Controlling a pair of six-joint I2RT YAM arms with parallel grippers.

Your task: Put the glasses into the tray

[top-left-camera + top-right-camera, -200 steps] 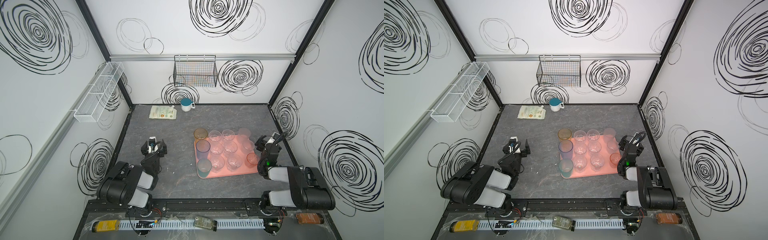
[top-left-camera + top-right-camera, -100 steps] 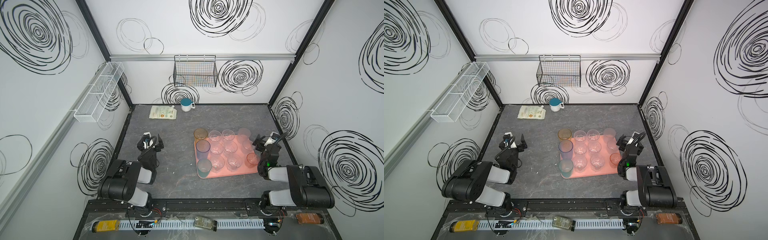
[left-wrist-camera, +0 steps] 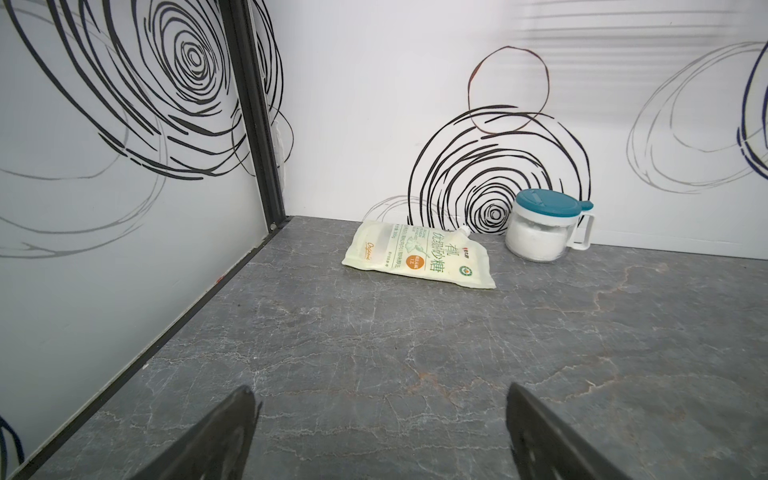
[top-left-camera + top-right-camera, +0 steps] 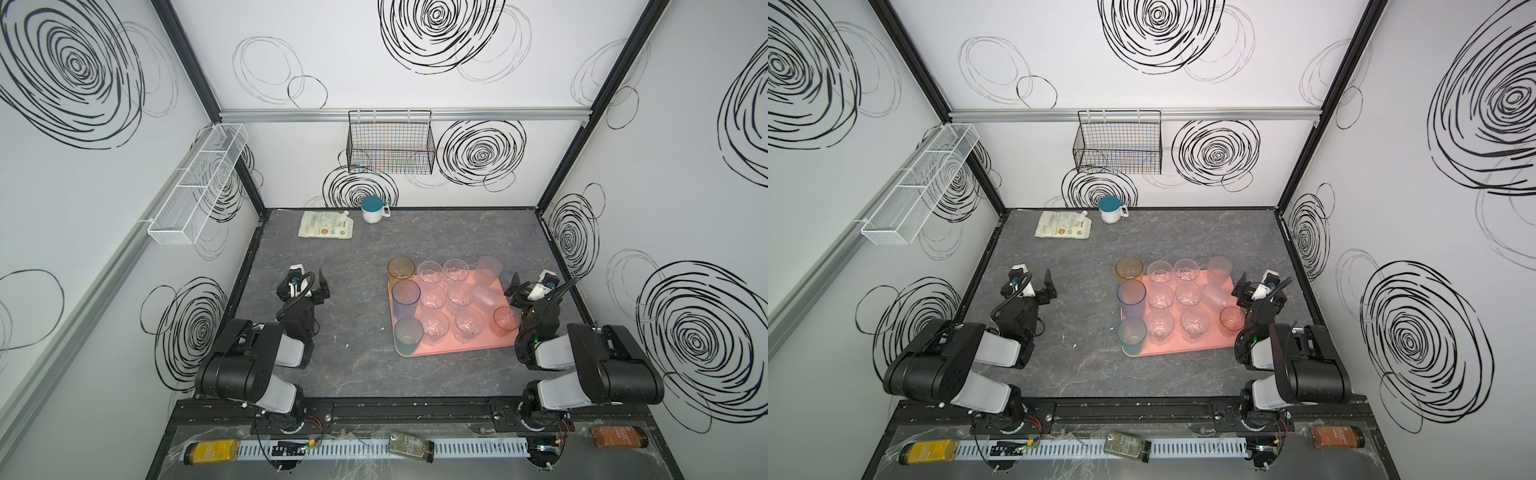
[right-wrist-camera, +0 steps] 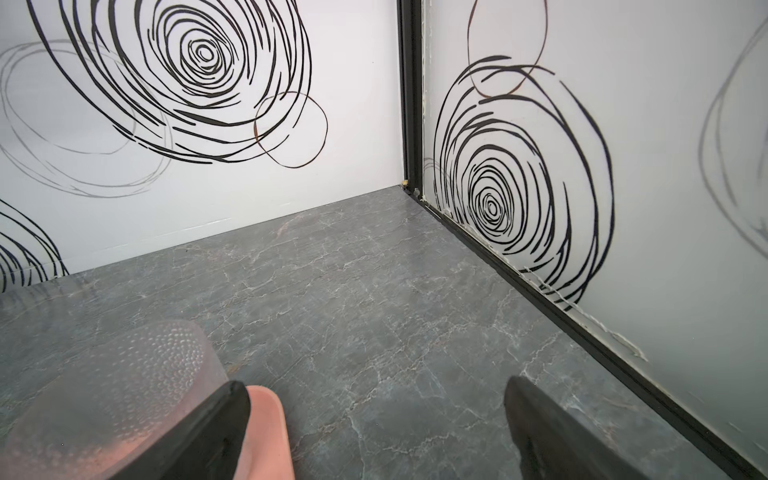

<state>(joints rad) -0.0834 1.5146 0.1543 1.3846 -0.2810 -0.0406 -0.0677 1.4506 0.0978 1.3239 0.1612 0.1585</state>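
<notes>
Glasses [image 4: 432,297] (handleless see-through tumblers, clear, frosted and tinted) grouped on flat salmon-pink rectangular tray [image 4: 469,348], right of middle on grey marbled tabletop [image 4: 353,270]; amber tumbler [image 4: 401,268] at tray's far left corner, frosted dimpled tumbler [image 5: 116,374] tipped on its side near tray's right edge. Left gripper [image 3: 380,432] spread wide, empty, over bare tabletop, well apart from tray. Right gripper [image 5: 376,432] likewise gaping, gripping nothing, just beside that tipped tumbler.

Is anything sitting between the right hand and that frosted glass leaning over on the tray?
Nothing visible is. The right hand, open, hovers at the right edge of the tray, and the tilted frosted glass lies just inside that edge, with only bare tray between them.
</notes>
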